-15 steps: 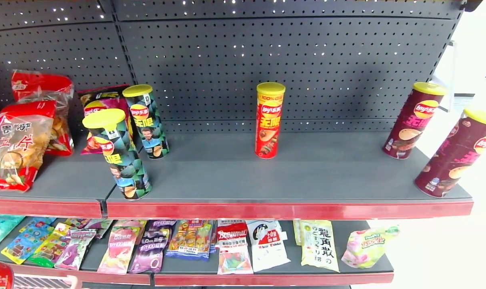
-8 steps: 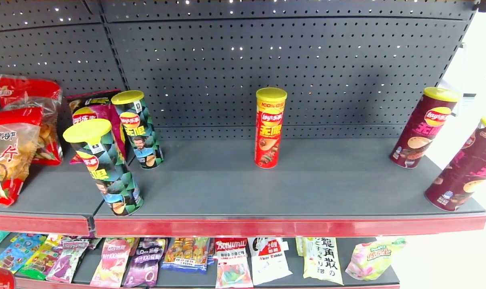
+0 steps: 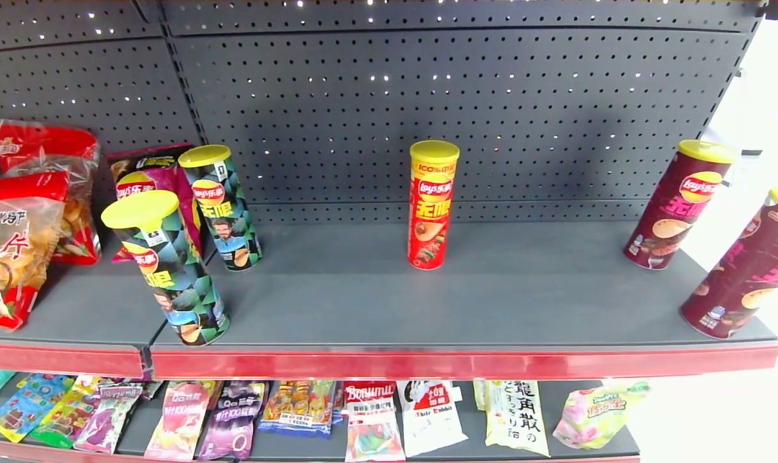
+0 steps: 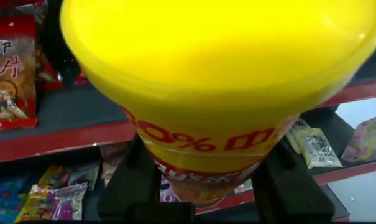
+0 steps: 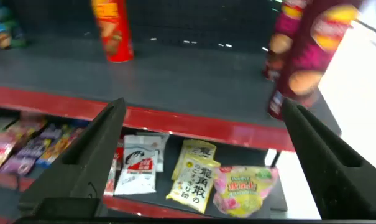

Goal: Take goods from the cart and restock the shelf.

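Your left gripper [image 4: 209, 186] is clamped on the can [image 4: 219, 74], held before the red lip of the shelf [image 3: 466, 363], and your right gripper [image 5: 202, 106] gapes empty; feed the can in low and it may catch that lip, or topple the tube [image 3: 431, 206] standing mid-frame.

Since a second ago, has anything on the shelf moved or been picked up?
The head camera shifted, so the whole scene slid lower in view. On the shelf, the red can, patterned cans and maroon cans kept their places. The left gripper holds a yellow-lidded can.
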